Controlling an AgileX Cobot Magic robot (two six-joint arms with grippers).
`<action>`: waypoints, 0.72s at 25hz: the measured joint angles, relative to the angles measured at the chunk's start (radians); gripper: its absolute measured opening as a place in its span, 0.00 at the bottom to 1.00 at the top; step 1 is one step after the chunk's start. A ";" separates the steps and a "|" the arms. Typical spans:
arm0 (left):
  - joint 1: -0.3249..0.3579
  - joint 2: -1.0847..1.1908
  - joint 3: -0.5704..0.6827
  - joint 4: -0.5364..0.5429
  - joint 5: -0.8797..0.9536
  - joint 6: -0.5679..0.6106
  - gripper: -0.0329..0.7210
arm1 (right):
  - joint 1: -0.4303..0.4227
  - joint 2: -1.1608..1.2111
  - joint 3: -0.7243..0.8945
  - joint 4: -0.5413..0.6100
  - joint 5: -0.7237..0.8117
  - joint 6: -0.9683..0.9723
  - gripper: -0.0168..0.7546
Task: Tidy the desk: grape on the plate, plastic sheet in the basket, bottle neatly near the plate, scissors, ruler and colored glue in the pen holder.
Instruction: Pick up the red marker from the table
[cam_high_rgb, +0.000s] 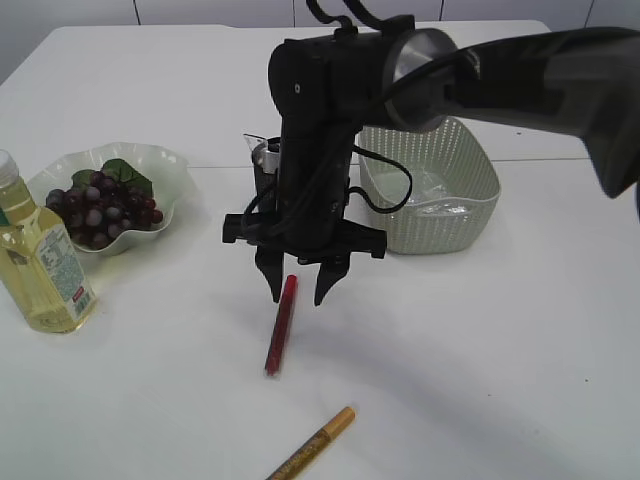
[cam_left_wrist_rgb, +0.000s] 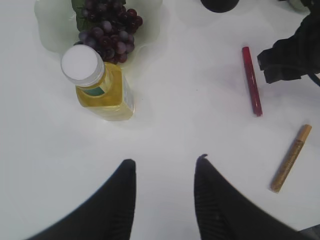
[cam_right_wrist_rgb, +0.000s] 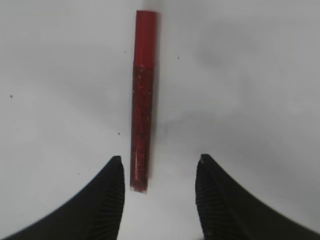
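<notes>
- Right gripper (cam_high_rgb: 297, 282): black, pointed fingers, directed downward over the white table (cam_high_rgb: 480, 360). Jaws released, nothing between the pads.
- In the right wrist view the same gripper (cam_right_wrist_rgb: 157, 165) straddles the near end of the red glitter glue tube (cam_right_wrist_rgb: 141, 100); the tube end lies between the fingertips, close to the left one. Contact with the fingers cannot be determined.
- The red tube lies flat on the table in the exterior view (cam_high_rgb: 281, 323), extending from between the fingertips toward the camera.
- Left gripper (cam_left_wrist_rgb: 165, 167): jaws released and empty, above bare table.
- Gold glitter glue tube with pale cap (cam_high_rgb: 312, 444): flat on the table near the front edge, apart from the red tube.
- Bunch of dark purple grapes with green leaves (cam_high_rgb: 100, 205): resting in the translucent wavy-edged plate (cam_high_rgb: 160, 158) at the left.
- Clear plastic bottle of yellow liquid with white cap (cam_left_wrist_rgb: 100, 85): upright, just beside the plate on its front side.
- Pale green woven plastic basket (cam_high_rgb: 440, 225): right of centre, behind the right arm; a clear plastic sheet (cam_high_rgb: 430, 185) lies inside.
- Dark pen holder (cam_high_rgb: 262, 160): behind the right arm, largely hidden; contents cannot be determined.
</notes>
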 joint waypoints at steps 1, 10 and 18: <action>0.000 0.000 0.000 0.000 0.000 0.002 0.43 | 0.000 0.016 -0.014 0.002 0.000 0.007 0.47; 0.000 0.000 0.000 0.000 0.000 0.006 0.43 | 0.009 0.168 -0.268 -0.015 0.000 0.018 0.47; 0.000 0.000 0.000 0.000 0.000 0.013 0.43 | 0.018 0.230 -0.336 -0.044 0.002 0.024 0.47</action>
